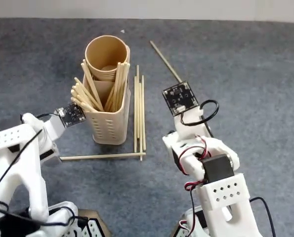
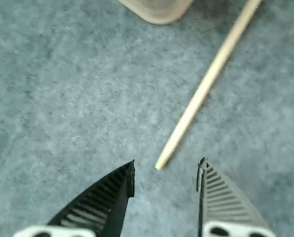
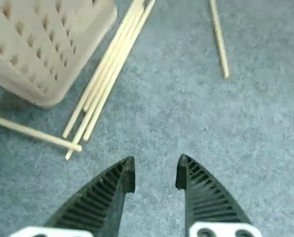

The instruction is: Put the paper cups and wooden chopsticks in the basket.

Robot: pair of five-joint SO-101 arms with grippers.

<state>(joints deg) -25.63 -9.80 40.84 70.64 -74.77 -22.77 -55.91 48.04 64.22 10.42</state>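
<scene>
1. Paper cups, nested in one stack, stand upright in the far half of the basket, which sits on the grey carpet.
2. Several wooden chopsticks lean fanned out in the basket's near half, against the cups.
3. At the basket's 3 o'clock a bundle of chopsticks lies flat on the carpet just beside its wall, running from 12 to 6.
4. At its 6 o'clock a crosswise chopstick lies along the 9-to-3 line, its 3 o'clock end meeting the bundle's near tips.
5. A lone chopstick lies well apart at the basket's 1 o'clock.
6. The left gripper, at the basket's 8 o'clock, hangs over the carpet with jaws spread wide and empty. The crosswise chopstick's 9 o'clock end lies just ahead of the gap.
7. The right gripper, at the basket's 4 o'clock, has its jaws parted by a narrow gap with nothing between them, near the bundle's tips.
</scene>
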